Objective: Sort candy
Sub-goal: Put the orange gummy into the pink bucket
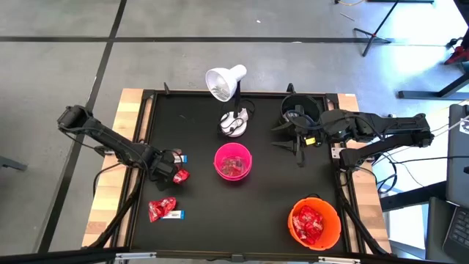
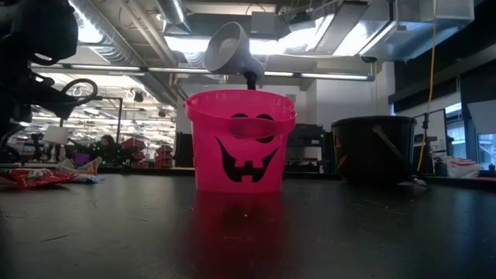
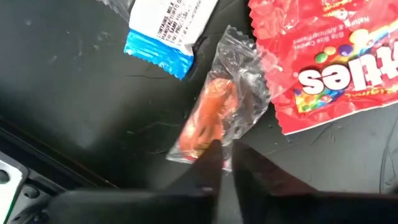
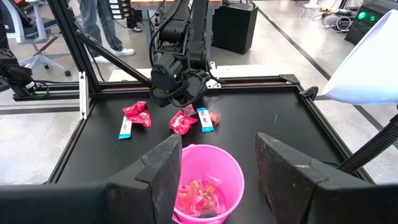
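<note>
The left end effector (image 3: 222, 163) was low on the black counter (image 1: 198, 213), its fingers pressed together on the edge of a clear-wrapped orange candy (image 3: 214, 115) (whether the pinch was secure I couldn't judge). A blue-and-white bar (image 3: 165, 28) and a red packet (image 3: 329, 62) lay just beside it. Next came a lift and carry to a bucket, probably the pink bucket (image 1: 233, 162). The right end effector (image 4: 217, 162) waited spread by the black bucket (image 1: 300, 110).
</note>
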Action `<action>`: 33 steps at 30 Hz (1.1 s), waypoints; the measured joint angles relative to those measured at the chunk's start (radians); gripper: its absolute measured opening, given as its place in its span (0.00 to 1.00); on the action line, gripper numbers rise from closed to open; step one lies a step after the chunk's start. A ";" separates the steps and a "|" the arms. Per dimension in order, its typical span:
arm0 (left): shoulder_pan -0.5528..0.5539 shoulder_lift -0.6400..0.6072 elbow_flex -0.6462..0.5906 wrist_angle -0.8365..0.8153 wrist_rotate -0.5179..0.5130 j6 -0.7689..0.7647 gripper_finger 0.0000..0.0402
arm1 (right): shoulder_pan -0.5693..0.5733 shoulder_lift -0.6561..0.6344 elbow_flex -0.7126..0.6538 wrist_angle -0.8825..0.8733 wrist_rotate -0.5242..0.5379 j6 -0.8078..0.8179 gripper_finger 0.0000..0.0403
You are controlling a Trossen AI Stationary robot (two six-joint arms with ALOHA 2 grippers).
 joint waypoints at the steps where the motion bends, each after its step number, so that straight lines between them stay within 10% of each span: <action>1: 0.000 0.000 0.000 0.000 0.003 0.000 0.03 | 0.000 0.000 0.000 0.000 0.000 0.000 0.49; 20: -0.040 0.000 0.188 -0.085 -0.149 0.021 0.01 | 0.000 0.000 0.000 0.000 0.000 0.000 0.49; 33: -0.039 0.001 0.043 -0.005 -0.122 -0.047 0.35 | 0.000 0.000 0.000 -0.009 -0.036 0.009 0.49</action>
